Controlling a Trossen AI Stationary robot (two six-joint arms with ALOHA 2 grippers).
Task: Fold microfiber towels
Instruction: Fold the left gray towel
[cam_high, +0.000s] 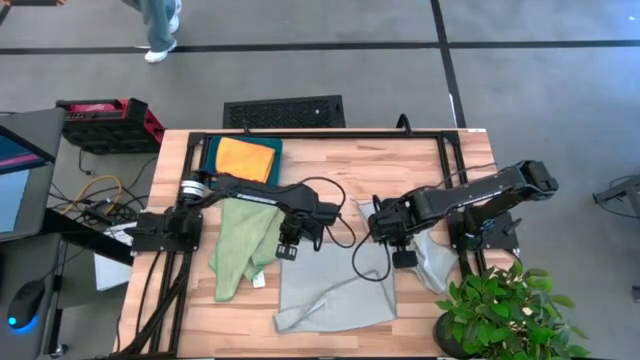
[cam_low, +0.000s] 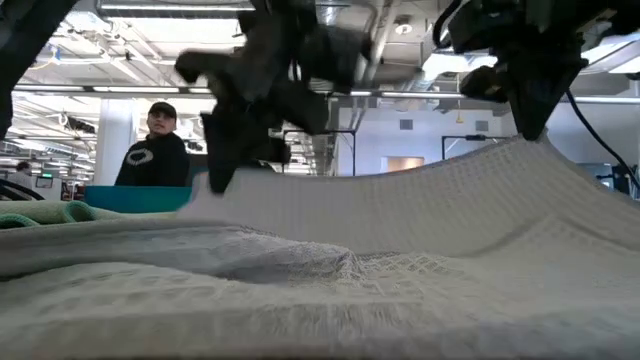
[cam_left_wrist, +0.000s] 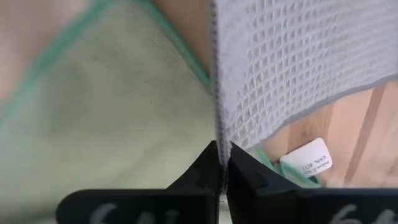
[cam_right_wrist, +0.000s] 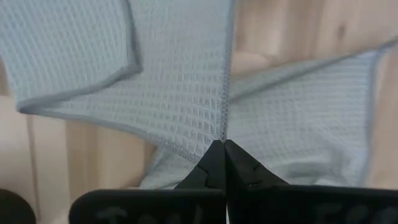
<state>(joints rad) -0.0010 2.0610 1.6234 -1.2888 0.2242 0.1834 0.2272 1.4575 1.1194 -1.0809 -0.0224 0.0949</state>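
Observation:
A pale grey waffle towel (cam_high: 335, 290) lies on the table's near middle, its far edge raised between my two grippers. My left gripper (cam_high: 289, 247) is shut on the towel's far left corner, and my right gripper (cam_high: 398, 248) is shut on its far right corner. A light green towel (cam_high: 240, 245) with a white tag (cam_left_wrist: 305, 158) lies flat to the left, partly under my left gripper. An orange towel (cam_high: 247, 158) rests folded on the teal tray (cam_high: 210, 160). A second grey towel (cam_high: 432, 262) lies crumpled at the right. My left gripper pinches the grey towel's stitched edge (cam_left_wrist: 217, 134) between its two fingers, which come steeply from above. That corner (cam_low: 215, 185) is lifted off the table; the rest slopes down onto it. My right gripper pinches the towel at an edge or fold (cam_right_wrist: 222, 132) between its two fingertips, pointing straight down. This corner (cam_low: 522, 140) stands higher than the left one, and the cloth spans between both holds with a slight sag.
A potted plant (cam_high: 500, 310) stands at the table's near right corner. A black cable (cam_high: 358, 262) loops over the grey towel. A person (cam_low: 155, 150) stands beyond the table's far side. Bare wood shows at the far middle (cam_high: 400, 165).

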